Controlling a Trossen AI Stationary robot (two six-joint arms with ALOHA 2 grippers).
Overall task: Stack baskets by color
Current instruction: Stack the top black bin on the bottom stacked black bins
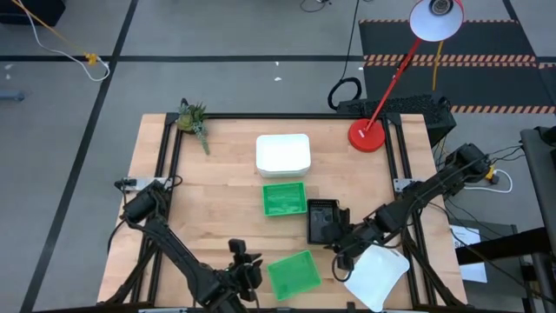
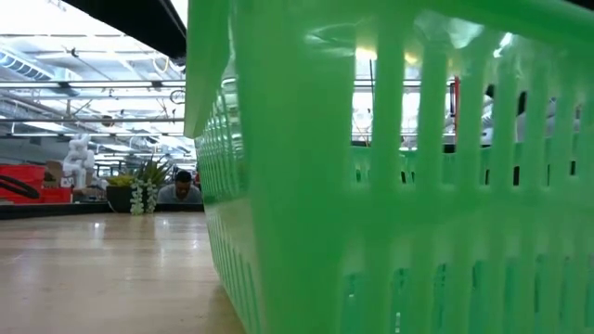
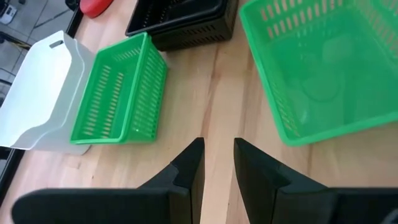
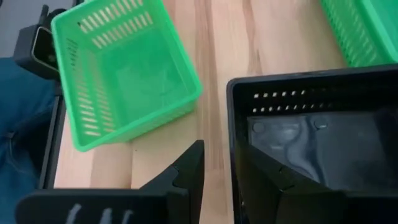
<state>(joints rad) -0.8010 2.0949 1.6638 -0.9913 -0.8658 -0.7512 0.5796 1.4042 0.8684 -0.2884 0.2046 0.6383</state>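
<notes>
A white basket stack (image 1: 282,154) stands at the far middle of the table, with a green basket (image 1: 284,198) just in front of it. The black baskets (image 1: 322,220) stand to the right of that green one. A second green basket (image 1: 293,274) rests on its bottom near the front edge and fills the low view (image 2: 390,186). My left gripper (image 1: 248,276) (image 3: 217,165) stands left of it, narrowly open, with only bare wood between its fingers. My right gripper (image 1: 341,242) (image 4: 217,168) is narrowly open at the black basket's (image 4: 311,137) near right corner, its fingers either side of a wall. My right gripper comes slanting down from the table's right. One finger (image 4: 267,177) is inside the black basket and the other (image 4: 186,171) outside its side wall (image 4: 231,143). Whether either finger touches the wall I cannot tell. The basket stands upright.
A lone white basket (image 1: 378,276) lies at the front right corner under my right arm. A red lamp base (image 1: 367,136) stands at the far right and a small plant (image 1: 193,117) at the far left. A person (image 2: 181,190) sits beyond the table.
</notes>
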